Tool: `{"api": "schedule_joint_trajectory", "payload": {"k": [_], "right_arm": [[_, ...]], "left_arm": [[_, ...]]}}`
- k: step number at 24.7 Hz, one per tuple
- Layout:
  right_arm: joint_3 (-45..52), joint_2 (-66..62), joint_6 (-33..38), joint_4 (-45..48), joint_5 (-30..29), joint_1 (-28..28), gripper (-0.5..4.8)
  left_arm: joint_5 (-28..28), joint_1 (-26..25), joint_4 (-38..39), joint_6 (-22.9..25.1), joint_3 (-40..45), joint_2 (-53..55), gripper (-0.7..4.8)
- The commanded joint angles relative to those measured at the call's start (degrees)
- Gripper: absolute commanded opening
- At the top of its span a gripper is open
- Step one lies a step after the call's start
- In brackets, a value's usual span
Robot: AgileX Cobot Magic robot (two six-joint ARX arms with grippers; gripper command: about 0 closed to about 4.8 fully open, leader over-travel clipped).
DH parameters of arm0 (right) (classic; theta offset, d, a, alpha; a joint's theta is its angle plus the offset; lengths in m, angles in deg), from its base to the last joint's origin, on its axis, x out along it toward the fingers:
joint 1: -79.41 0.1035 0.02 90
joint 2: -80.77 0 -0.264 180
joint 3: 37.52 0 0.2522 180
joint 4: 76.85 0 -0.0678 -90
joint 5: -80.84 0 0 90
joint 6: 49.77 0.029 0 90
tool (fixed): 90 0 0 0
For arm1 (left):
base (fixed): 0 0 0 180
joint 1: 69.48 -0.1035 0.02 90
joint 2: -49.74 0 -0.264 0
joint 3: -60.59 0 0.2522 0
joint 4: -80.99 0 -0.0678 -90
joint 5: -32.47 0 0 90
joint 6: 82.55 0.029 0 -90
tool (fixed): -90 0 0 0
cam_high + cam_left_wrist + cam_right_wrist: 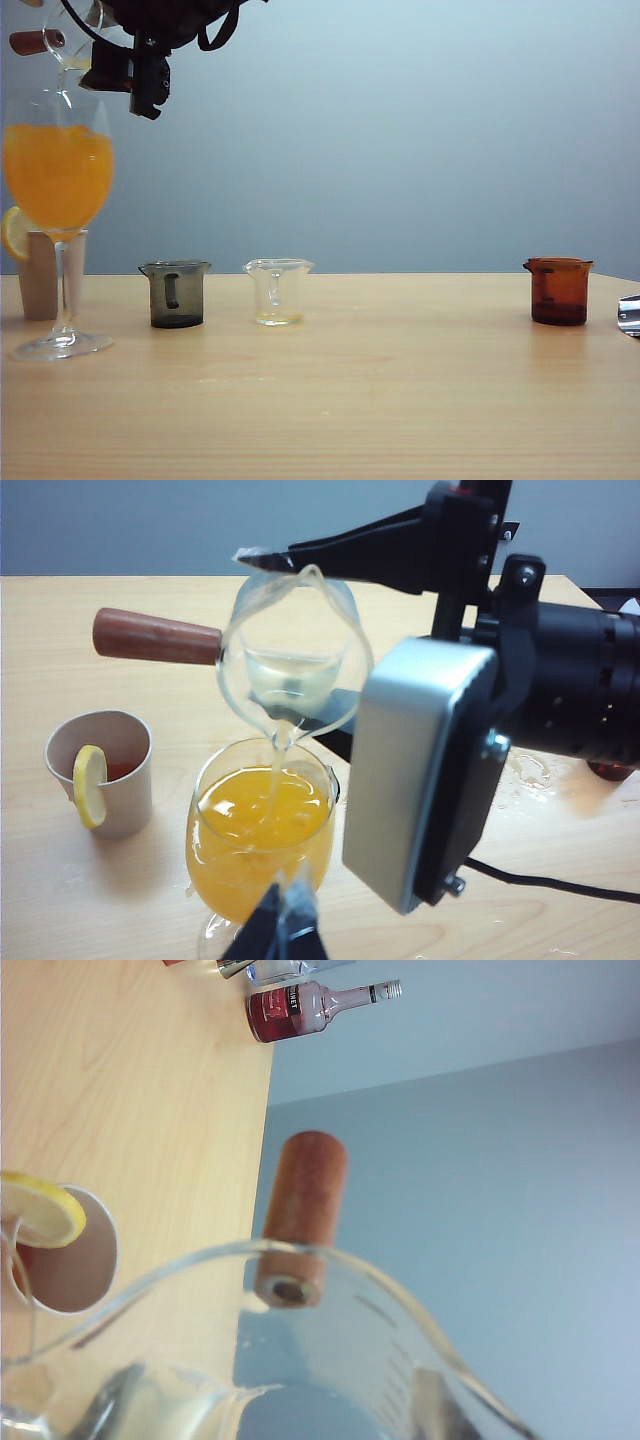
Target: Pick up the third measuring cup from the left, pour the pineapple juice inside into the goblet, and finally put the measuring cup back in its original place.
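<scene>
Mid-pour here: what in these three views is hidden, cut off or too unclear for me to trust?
- Exterior view: the measuring cup and right gripper are cut by the top edge.
- Right wrist view: the goblet is mostly out of frame, and the cup fills the foreground, so the fingers show only in part.
- Left wrist view: the right arm's grey housing hides the table behind it, and the left gripper is cut by the edge, its jaws unclear.

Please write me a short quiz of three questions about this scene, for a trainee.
1. True or false: the right gripper tilts the cup above the goblet.
2. What sits on the paper cup's rim? A) lemon slice B) straw C) spoon
3. Fill in: the drink in the goblet is ___ in colour.
Key: 1 true; 2 A; 3 orange.
</scene>
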Motion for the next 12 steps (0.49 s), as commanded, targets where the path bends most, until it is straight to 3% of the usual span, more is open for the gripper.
{"api": "schedule_joint_trajectory", "payload": {"k": [1, 12], "right_arm": [[-0.3, 0.4, -1.4, 1.8, -0.2, 0.2, 0.21], [-0.3, 0.4, -2.4, 1.8, 0.1, 0.4, 0.22]], "left_arm": [[0.0, 0.0, -0.4, 0.0, -0.2, 0.0, -0.05], [0.0, 0.0, -0.4, 0.0, -0.2, 0.0, -0.05]]}}
